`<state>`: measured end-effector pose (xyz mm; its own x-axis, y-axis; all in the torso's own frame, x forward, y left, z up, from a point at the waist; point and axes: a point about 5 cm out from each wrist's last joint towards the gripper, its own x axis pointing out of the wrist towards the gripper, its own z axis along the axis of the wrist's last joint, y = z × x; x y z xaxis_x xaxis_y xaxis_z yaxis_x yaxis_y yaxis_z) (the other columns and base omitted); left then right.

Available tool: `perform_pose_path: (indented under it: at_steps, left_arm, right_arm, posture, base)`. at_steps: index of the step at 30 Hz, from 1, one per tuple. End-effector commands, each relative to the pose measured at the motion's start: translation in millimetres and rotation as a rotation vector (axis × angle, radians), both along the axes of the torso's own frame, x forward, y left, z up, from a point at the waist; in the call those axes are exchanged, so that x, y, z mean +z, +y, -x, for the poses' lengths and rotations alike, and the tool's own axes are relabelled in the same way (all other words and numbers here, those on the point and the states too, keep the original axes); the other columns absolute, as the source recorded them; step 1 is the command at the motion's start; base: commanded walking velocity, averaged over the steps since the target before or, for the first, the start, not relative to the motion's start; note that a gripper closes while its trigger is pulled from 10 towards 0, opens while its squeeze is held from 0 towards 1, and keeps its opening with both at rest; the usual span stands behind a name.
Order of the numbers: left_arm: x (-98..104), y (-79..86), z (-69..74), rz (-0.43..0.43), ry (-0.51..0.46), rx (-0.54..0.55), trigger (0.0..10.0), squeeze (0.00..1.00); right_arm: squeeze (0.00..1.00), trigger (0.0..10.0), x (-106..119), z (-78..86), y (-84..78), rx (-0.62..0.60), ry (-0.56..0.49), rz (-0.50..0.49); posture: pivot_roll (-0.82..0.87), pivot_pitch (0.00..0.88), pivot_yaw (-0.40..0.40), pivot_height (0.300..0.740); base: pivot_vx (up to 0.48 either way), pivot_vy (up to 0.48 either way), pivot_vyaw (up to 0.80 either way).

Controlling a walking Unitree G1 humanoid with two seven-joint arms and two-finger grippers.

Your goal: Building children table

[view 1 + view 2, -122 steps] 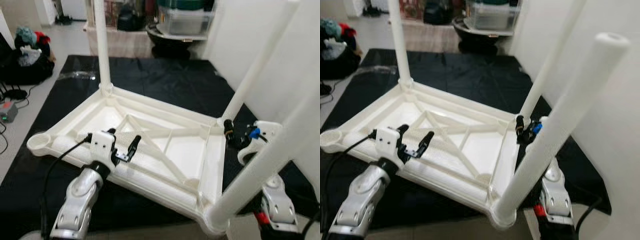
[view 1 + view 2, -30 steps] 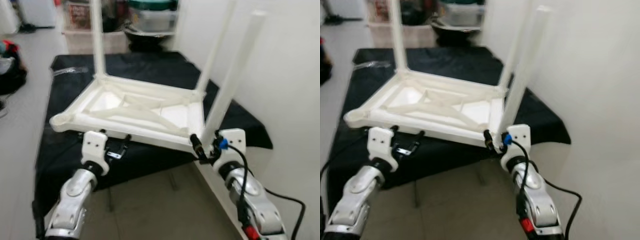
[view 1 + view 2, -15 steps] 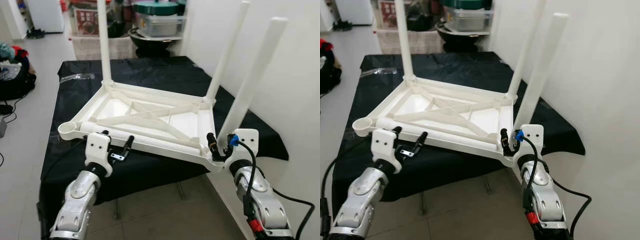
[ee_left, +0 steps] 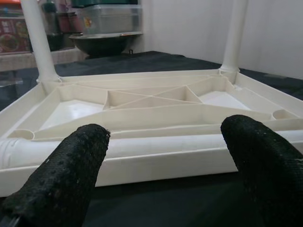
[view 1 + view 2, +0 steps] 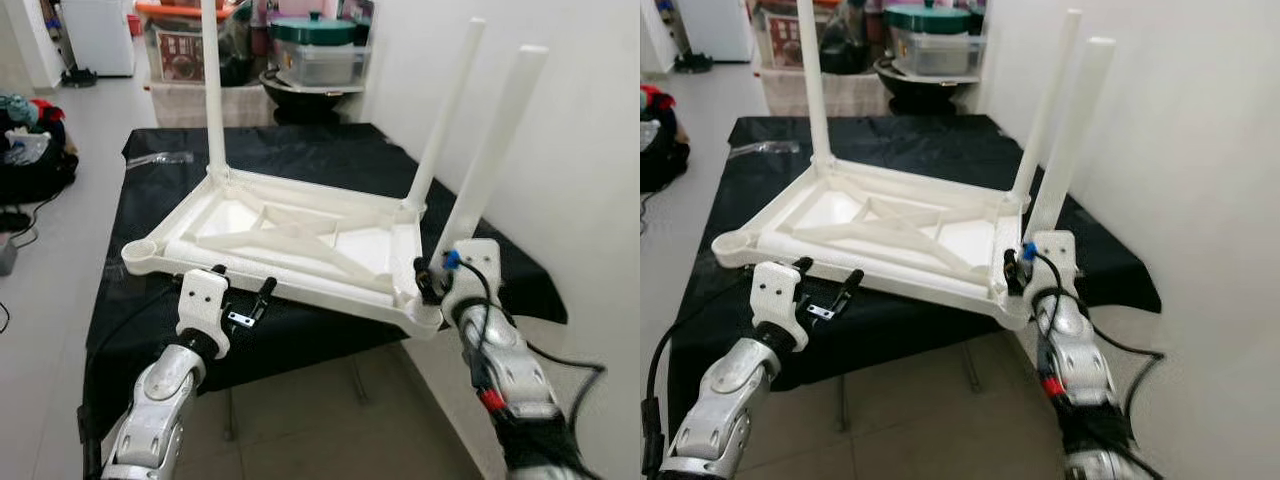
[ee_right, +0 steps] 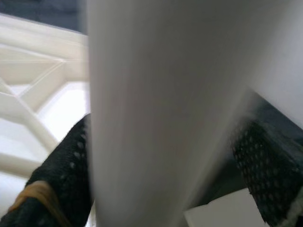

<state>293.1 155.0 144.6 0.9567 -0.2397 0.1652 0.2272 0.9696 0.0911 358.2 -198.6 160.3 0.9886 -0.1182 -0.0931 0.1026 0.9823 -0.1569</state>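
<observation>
Your upturned white table (image 5: 300,240) lies mid-frame on a black sheet (image 5: 330,160) with 3 legs fitted. Your right gripper (image 5: 432,278) is open around the near-right leg (image 5: 488,150), likely to seat it. Your left gripper (image 5: 240,300) hovers wide open.

White table (image 5: 300,240), black mat (image 5: 330,160)

Black mat (image 5: 330,160) on tile floor (image 5: 60,190) carries the upturned white table (image 5: 300,235) (3 legs up).
</observation>
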Motion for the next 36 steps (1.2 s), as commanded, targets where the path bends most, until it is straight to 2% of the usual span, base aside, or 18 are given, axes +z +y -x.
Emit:
perform_pose_path:
  at_steps: [1,6,7,8,9,10,11,12,13,16,17,19,22,29,32,36]
  left_arm:
    - [0.6,-2.5,-0.4,0.001,-0.001,-0.003,10.0,0.0]
    - [0.9,-6.0,-0.9,0.002,-0.002,-0.012,10.0,0.0]
    - [1.4,-7.2,-1.2,0.002,-0.003,-0.014,10.0,0.0]
    - [1.4,-7.2,-1.2,0.002,-0.003,-0.014,10.0,0.0]
    - [2.1,-7.3,-1.5,0.001,-0.006,-0.011,10.0,0.0]
    - [2.1,-7.3,-1.5,0.001,-0.006,-0.011,10.0,0.0]
    - [2.8,-6.3,-1.5,-0.003,-0.007,-0.004,10.0,0.0]
    - [2.8,-6.3,-1.5,-0.003,-0.007,-0.004,10.0,0.0]
    - [3.3,-5.2,-1.2,-0.005,-0.009,0.002,10.0,0.0]
    - [3.6,-4.4,-0.8,-0.009,-0.009,0.008,10.0,0.0]
    - [3.6,-3.8,-0.1,-0.012,-0.009,0.011,10.0,0.0]
    - [3.6,-3.8,-0.1,-0.012,-0.009,0.011,10.0,0.0]
    - [3.3,-2.9,1.0,-0.019,-0.005,0.015,10.0,0.0]
    - [2.6,-3.4,1.9,-0.022,-0.001,0.013,10.0,0.0]
    - [1.9,-4.2,2.6,-0.015,0.004,0.005,10.0,0.0]
    - [0.9,-5.5,2.5,-0.012,0.007,-0.002,10.0,0.0]
  right_arm:
    - [0.0,10.0,4.6,-12.2,-1.6,-0.006,-0.002,0.044]
    - [0.0,10.0,17.1,-27.8,1.7,0.01,-0.015,0.052]
    - [0.0,10.0,27.0,-36.3,4.0,0.013,-0.026,0.057]
    - [0.0,10.0,27.0,-36.3,4.0,0.013,-0.026,0.057]
    - [0.0,10.0,37.9,-43.4,6.4,0.017,-0.04,0.057]
    - [0.0,10.0,37.9,-43.4,6.4,0.017,-0.04,0.057]
    - [0.0,10.0,50.1,-50.1,6.3,-0.001,-0.055,0.064]
    - [0.0,10.0,50.1,-50.1,6.3,-0.001,-0.055,0.064]
    - [0.0,10.0,62.0,-54.6,3.0,-0.037,-0.073,0.075]
    - [0.0,10.0,71.3,-57.6,-0.9,-0.068,-0.088,0.083]
    - [0.0,10.0,79.6,-59.1,-7.0,-0.113,-0.103,0.099]
    - [0.0,10.0,79.6,-59.1,-7.0,-0.113,-0.103,0.099]
    - [0.0,10.0,88.3,-60.1,-15.7,-0.162,-0.119,0.128]
    - [0.0,10.0,75.2,-59.1,-12.0,-0.116,-0.093,0.133]
    - [0.0,10.0,57.1,-54.7,-0.2,0.021,-0.121,0.129]
    - [0.0,10.0,53.7,-48.7,6.0,0.094,-0.179,0.124]
  posture:
    - [0.12,0.0,-0.135,0.74]
    - [0.14,0.0,-0.146,0.74]
    - [0.15,0.0,-0.154,0.74]
    - [0.15,0.0,-0.154,0.74]
    - [0.16,0.0,-0.16,0.74]
    - [0.16,0.0,-0.16,0.74]
    - [0.17,0.0,-0.168,0.74]
    - [0.17,0.0,-0.168,0.74]
    - [0.18,0.0,-0.174,0.74]
    - [0.18,0.0,-0.174,0.74]
    - [0.19,0.0,-0.18,0.74]
    - [0.19,0.0,-0.18,0.74]
    - [0.19,0.0,-0.179,0.74]
    - [0.18,0.0,-0.171,0.74]
    - [0.15,0.0,-0.156,0.74]
    - [0.13,0.0,-0.149,0.74]
  base:
    - [0.0,0.0,0.0]
    - [0.0,0.0,0.0]
    - [0.0,0.0,0.0]
    - [0.0,0.0,0.0]
    - [0.0,0.0,0.0]
    - [0.0,0.0,0.0]
    - [0.0,0.0,0.0]
    - [0.0,0.0,0.0]
    - [0.0,0.0,0.0]
    - [0.0,0.0,0.0]
    - [0.0,0.0,0.0]
    - [0.0,0.0,0.0]
    - [0.0,0.0,0.0]
    - [0.0,0.0,0.0]
    - [0.0,0.0,-0.31]
    - [0.0,0.0,-0.68]
